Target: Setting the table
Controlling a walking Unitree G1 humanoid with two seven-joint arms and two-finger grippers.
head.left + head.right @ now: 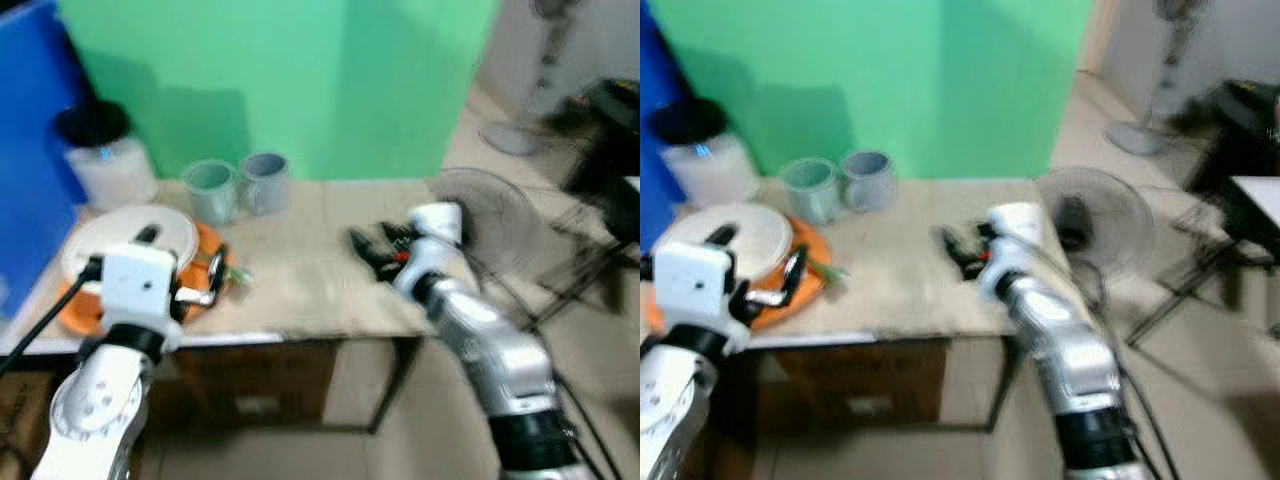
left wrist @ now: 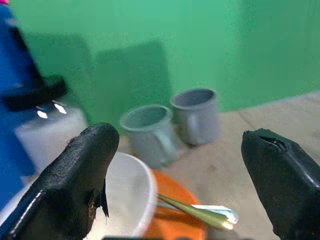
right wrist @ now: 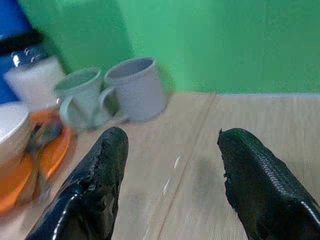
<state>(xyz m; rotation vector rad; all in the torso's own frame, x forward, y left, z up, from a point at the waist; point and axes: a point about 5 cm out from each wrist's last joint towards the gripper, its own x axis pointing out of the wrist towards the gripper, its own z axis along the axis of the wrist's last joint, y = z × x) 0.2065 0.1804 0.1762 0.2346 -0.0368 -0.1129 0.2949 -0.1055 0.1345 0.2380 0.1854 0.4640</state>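
Observation:
On the left of the wooden table (image 1: 300,275) an orange plate (image 1: 76,308) holds a white bowl (image 1: 120,232). A gold spoon (image 2: 200,214) lies on the plate beside the bowl. Behind them stand a green-grey mug (image 1: 210,190) and a blue-grey mug (image 1: 265,182). My left gripper (image 1: 185,255) hovers open over the plate's near right part, with nothing between its fingers (image 2: 75,185). My right gripper (image 1: 375,250) is open and empty low over the table's right half, pointing toward the mugs (image 3: 137,87).
A white jar with a black lid (image 1: 105,160) stands at the table's back left, against a blue panel (image 1: 30,150). A green wall runs behind the table. A floor fan (image 1: 490,215) stands just off the right edge, and dark furniture sits further right.

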